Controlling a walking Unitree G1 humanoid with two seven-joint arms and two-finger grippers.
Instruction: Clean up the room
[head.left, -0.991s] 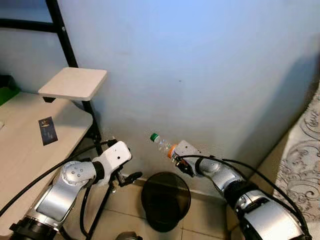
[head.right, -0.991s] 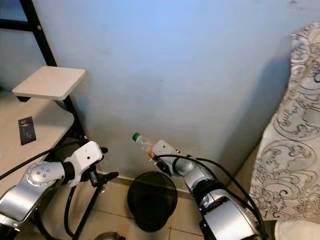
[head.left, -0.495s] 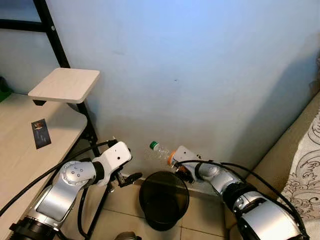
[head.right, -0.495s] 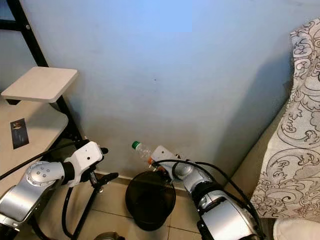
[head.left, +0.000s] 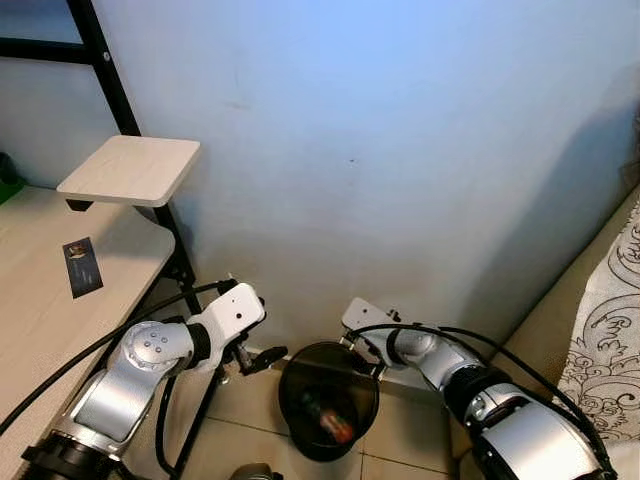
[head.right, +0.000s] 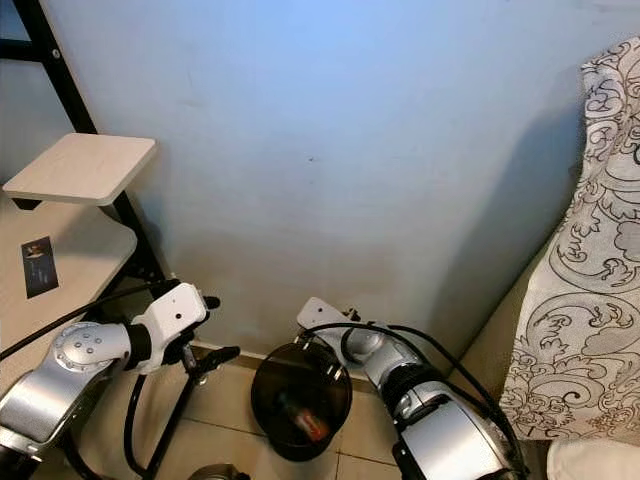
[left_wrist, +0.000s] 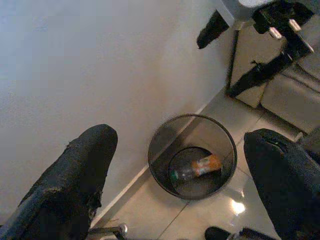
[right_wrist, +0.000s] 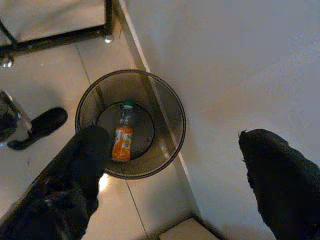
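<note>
Lying flat on the bottom of the round black mesh bin (right_wrist: 131, 122) is one clear plastic bottle with a green cap and an orange label (right_wrist: 123, 136). Its long side runs across the bin floor. In my right wrist view the green cap end points toward the far rim of the bin, on the side where the black desk legs stand, and the orange label end is closer to my fingers. I count one bottle and one bin.

My right hand (right_wrist: 170, 165) hangs above the bin, next to the pale blue wall (head.left: 400, 150). Its two black fingers (right_wrist: 80, 175) are spread wide apart and hold nothing. My left hand (left_wrist: 180, 165) is off to the other side of the bin, near the black metal leg (head.left: 185, 270) of the light wooden desk (head.left: 40, 320). Its two fingers are wide apart too, and it holds nothing.

The bin stands on the beige tiled floor (head.left: 250, 400), right up against the bottom of the wall. There is bare floor between the bin and the desk leg. One small dark card (head.left: 81, 267) lies on the desk. One small wooden shelf (head.left: 130, 168) sticks out above it. A white cloth with grey swirls (head.right: 585, 280) hangs on my right side.
</note>
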